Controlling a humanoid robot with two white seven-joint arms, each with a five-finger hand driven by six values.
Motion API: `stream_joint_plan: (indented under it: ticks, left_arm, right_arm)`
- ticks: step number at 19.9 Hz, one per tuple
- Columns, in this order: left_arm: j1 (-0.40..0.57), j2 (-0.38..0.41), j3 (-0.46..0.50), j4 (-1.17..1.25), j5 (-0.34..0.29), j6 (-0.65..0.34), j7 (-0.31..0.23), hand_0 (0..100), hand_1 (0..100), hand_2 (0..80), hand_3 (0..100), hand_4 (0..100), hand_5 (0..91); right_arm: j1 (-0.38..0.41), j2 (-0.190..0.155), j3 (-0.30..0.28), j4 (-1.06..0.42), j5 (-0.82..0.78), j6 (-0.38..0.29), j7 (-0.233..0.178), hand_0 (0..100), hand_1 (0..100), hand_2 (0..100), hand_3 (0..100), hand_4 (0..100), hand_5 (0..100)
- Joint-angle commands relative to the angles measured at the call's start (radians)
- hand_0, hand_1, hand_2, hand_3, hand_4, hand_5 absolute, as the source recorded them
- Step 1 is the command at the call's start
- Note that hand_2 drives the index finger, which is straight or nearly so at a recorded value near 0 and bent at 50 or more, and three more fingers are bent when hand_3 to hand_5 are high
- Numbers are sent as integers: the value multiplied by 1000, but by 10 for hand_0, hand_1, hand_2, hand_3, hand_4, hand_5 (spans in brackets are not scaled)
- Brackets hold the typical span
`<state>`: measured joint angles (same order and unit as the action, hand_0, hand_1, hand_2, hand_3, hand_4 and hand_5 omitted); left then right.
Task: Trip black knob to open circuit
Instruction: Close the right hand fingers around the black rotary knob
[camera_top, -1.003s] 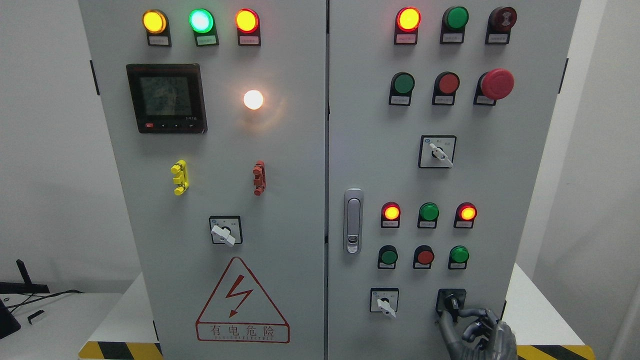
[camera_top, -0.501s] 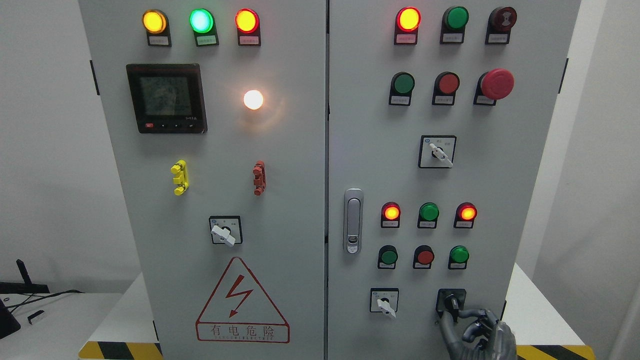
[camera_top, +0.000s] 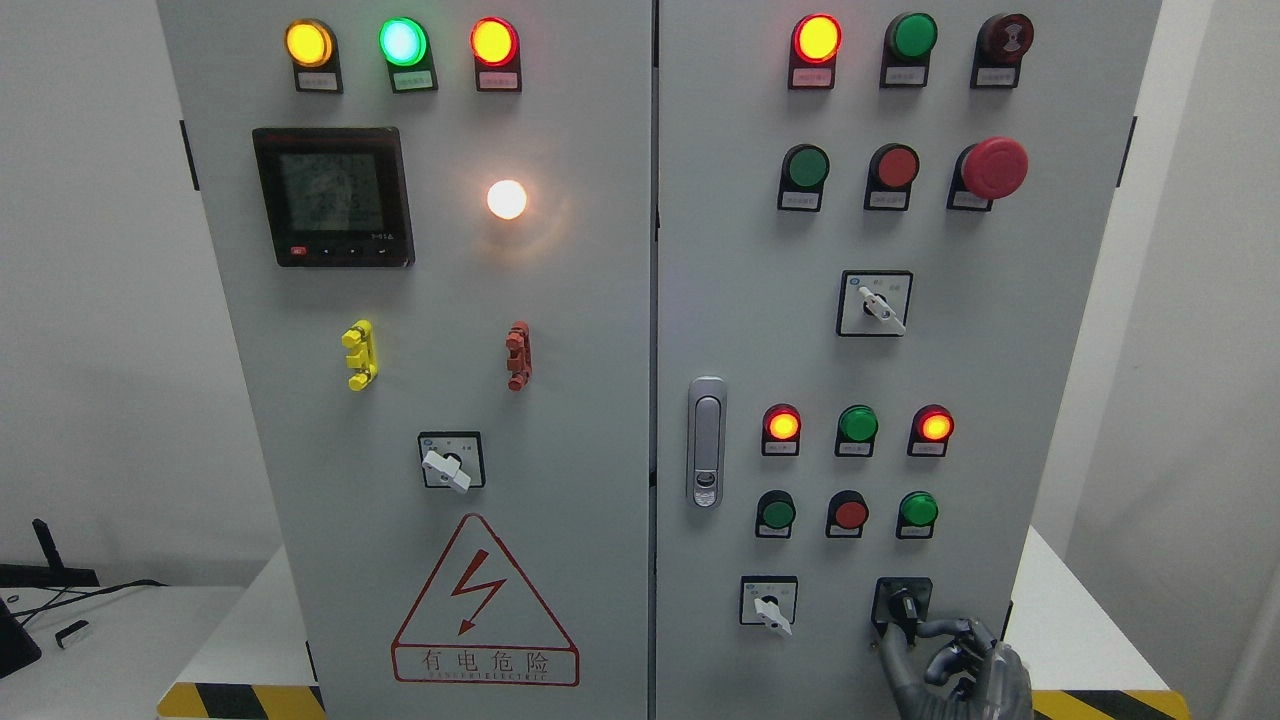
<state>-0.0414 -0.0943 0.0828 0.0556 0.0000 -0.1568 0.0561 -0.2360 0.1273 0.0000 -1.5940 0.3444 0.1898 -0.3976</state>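
Note:
The black knob (camera_top: 904, 604) sits on a black plate at the lower right of the grey cabinet's right door (camera_top: 760, 300), its handle pointing roughly upright. My right hand (camera_top: 910, 633) comes up from the bottom edge just below it. The thumb (camera_top: 890, 650) rises on the knob's left and a curled finger (camera_top: 940, 628) reaches in from the right, so both pinch the knob's lower end. The other fingers are curled behind. My left arm is out of the picture.
A white selector switch (camera_top: 770, 607) sits left of the black knob, and red and green push buttons (camera_top: 850, 512) and lit lamps (camera_top: 935, 425) are above it. A metal door latch (camera_top: 706, 440) is near the seam. The cabinet stands on a white table (camera_top: 1060, 610) with a hazard-striped edge.

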Motion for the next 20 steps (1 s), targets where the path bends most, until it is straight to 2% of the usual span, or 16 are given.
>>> stream_joint_plan:
  ticks: [1, 20]
  left_arm:
    - [0, 1, 0, 1, -31, 0, -1, 120, 389, 0, 0, 0, 0]
    - [0, -1, 0, 0, -31, 0, -1, 120, 389, 0, 0, 0, 0]
  right_arm:
    - [-3, 0, -17, 2, -2, -1, 2, 321, 782, 571, 948, 900, 990]
    - [-9, 0, -11, 2, -39, -1, 3, 326, 790, 580, 960, 906, 993]
